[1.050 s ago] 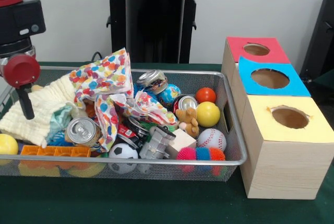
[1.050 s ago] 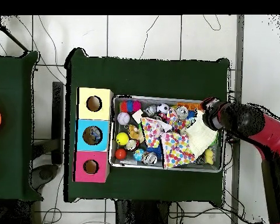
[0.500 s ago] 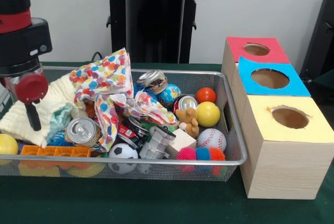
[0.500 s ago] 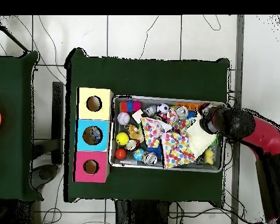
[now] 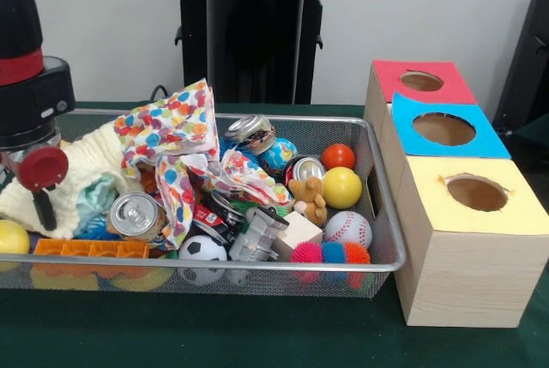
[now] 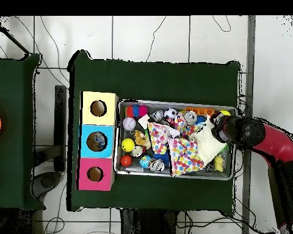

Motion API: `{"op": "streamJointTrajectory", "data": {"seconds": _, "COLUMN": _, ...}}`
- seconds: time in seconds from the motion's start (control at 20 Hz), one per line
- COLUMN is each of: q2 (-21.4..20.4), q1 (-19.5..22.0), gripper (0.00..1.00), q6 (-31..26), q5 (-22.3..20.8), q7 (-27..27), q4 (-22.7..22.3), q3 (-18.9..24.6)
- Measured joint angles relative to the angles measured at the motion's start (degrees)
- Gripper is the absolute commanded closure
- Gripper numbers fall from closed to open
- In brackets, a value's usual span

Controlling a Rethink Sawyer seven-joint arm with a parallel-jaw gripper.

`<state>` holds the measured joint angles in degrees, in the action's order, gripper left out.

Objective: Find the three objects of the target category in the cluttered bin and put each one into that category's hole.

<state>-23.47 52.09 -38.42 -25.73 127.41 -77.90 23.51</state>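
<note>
Dotted cloth (image 5: 176, 141) drapes over cans and balls; the gripper's state is unclear.

Pincer (image 5: 40, 205) state unclear; arm (image 5: 26, 59) cut by edge.

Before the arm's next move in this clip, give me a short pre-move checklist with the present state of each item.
1. Gripper over the wire bin, at the cream cloth end: ok.
2. Gripper open or shut: cannot tell.
3. Anything held: cannot tell; the end is partly hidden by the arm.
4. Three box holes unobstructed from above, red, blue, yellow: ok.
5. Balls exposed for picking, such as the yellow ball and baseball: ok.
6. Items under the dotted cloth visible: not ok, it covers the bin's middle.
</note>
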Motion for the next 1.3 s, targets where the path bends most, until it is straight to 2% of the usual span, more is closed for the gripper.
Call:
{"op": "streamJointTrajectory", "data": {"seconds": 0.6, "q2": 0.90, "q1": 2.15, "gripper": 1.00, "q6": 0.04, "q5": -3.15, "q7": 0.00, "q4": 0.41, "q3": -0.88}}
{"op": "streamJointTrajectory", "data": {"seconds": 0.95, "q2": -2.21, "q1": 1.53, "gripper": 1.00, "q6": 3.23, "q5": -3.17, "q7": 0.00, "q4": -7.38, "q3": -4.45}}
{"op": "streamJointTrajectory", "data": {"seconds": 1.3, "q2": -4.51, "q1": -1.63, "gripper": 1.00, "q6": 12.08, "q5": -2.23, "q7": 0.01, "q4": -15.52, "q3": -7.55}}
